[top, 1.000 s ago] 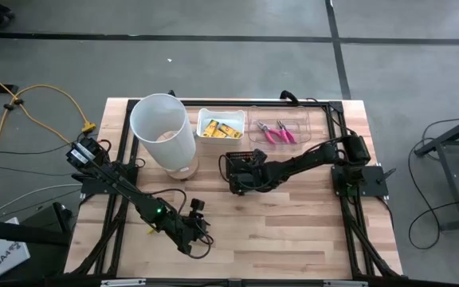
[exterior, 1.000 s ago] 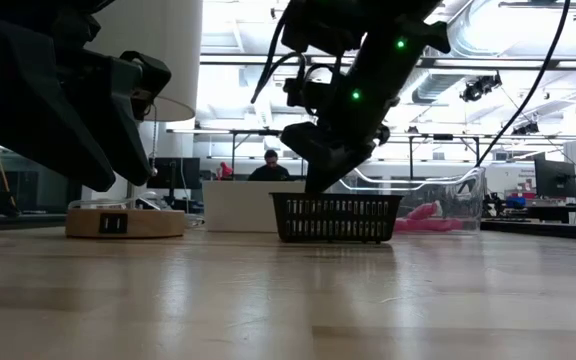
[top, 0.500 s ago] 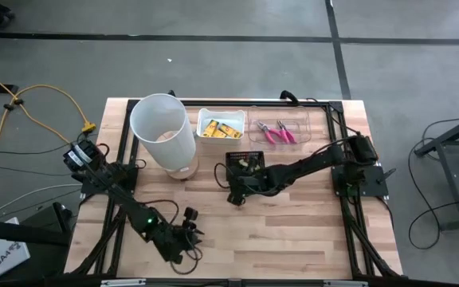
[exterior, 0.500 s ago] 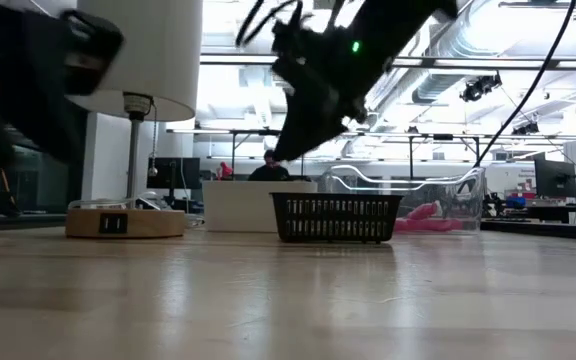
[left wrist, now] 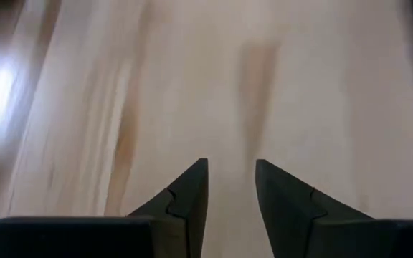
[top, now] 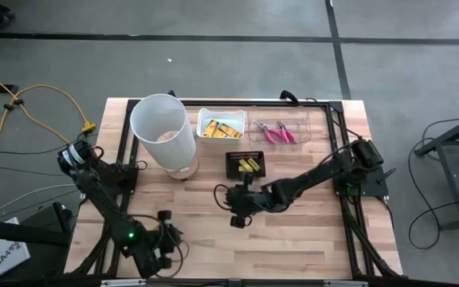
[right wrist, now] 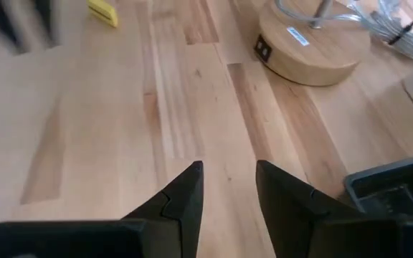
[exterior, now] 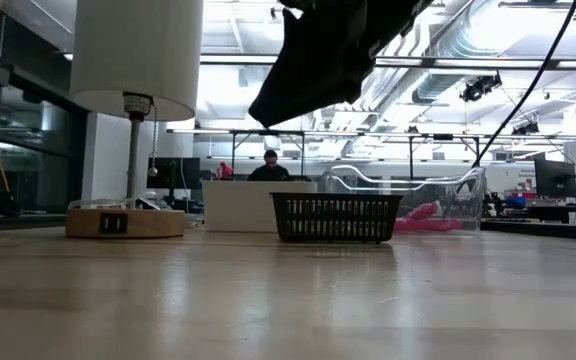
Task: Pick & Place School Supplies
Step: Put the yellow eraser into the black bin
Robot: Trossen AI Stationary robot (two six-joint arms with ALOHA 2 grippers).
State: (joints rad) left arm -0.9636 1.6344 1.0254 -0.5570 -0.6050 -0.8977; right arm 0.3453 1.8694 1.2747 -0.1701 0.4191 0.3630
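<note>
Looking down, a black basket (top: 247, 164) holds yellow packets (top: 249, 165); a white bin (top: 219, 127) beside the lamp (top: 162, 132) holds more, and a clear tray (top: 280, 131) holds pink-handled pliers (top: 274, 132). Right end effector (top: 240, 209) hovers mid-tabletop (top: 309, 231), left end effector (top: 159, 249) near the front edge. Level with the wood, a person (exterior: 270, 166) sits beyond the basket. Left wrist: fingers (left wrist: 192, 197) narrowly parted, empty. Right wrist: fingers (right wrist: 183, 193) likewise, one small yellow block (right wrist: 103, 11) on bare planks.
</note>
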